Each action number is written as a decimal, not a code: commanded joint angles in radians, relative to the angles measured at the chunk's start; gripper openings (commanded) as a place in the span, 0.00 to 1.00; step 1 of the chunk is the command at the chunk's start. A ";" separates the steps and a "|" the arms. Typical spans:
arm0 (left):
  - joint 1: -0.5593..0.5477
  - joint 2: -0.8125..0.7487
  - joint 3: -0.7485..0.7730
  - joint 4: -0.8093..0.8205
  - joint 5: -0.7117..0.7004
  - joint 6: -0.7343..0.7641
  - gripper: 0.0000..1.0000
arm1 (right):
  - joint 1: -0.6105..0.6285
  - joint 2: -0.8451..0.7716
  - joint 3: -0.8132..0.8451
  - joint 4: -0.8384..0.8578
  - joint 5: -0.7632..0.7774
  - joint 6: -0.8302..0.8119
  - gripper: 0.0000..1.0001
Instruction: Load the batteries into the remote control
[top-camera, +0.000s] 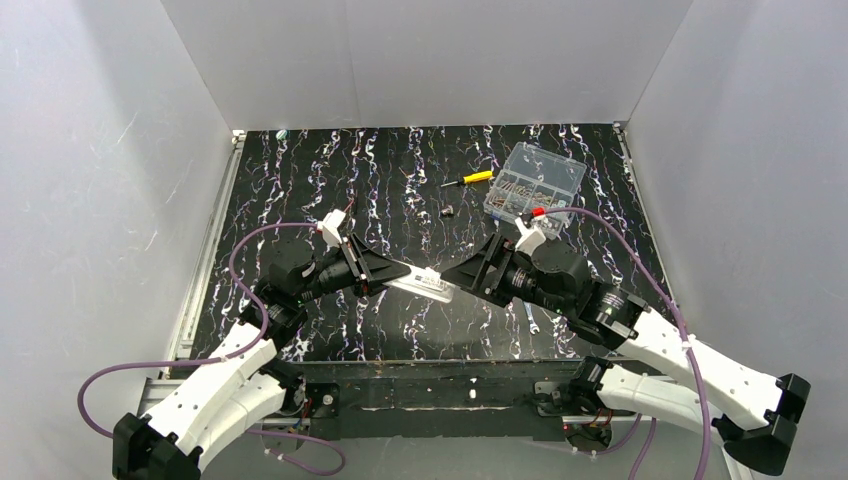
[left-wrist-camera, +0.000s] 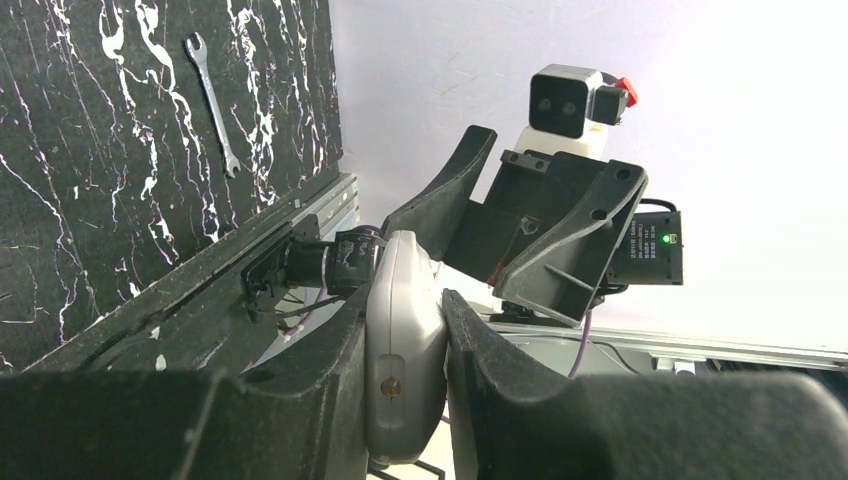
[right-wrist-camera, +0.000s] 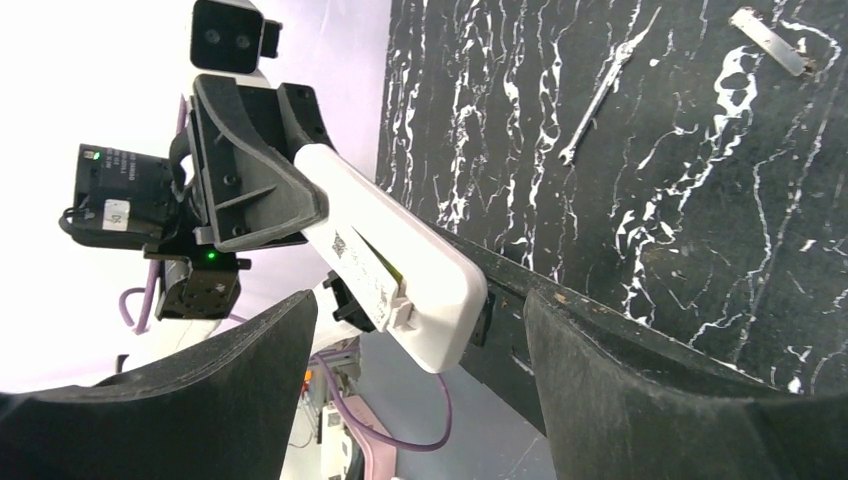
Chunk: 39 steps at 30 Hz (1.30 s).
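Left gripper (top-camera: 365, 268) is clamped on one end of the remote control (top-camera: 421, 283), holding it off the table (top-camera: 300, 180) at mid-front. The right gripper (right-wrist-camera: 420, 400) is spread wide, fingers either side of the remote's free end, touching nothing. Count: one remote, with a green sliver (right-wrist-camera: 386, 263) in its open back slot (can't tell what or how many), one wrench (top-camera: 531, 320), one yellow screwdriver (top-camera: 468, 179), one clear compartment box (top-camera: 533, 183), one small dark part (top-camera: 448, 211).

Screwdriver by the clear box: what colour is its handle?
Yellow. The screwdriver shows best in the top external view.
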 joint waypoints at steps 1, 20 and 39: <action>0.000 -0.010 0.032 0.070 0.036 0.001 0.00 | -0.011 0.001 -0.015 0.099 -0.043 0.013 0.84; 0.000 0.000 0.042 0.072 0.039 0.000 0.00 | -0.028 0.038 -0.041 0.158 -0.133 0.014 0.64; 0.000 0.000 0.042 0.082 0.043 -0.003 0.00 | -0.031 0.052 -0.056 0.175 -0.159 0.008 0.39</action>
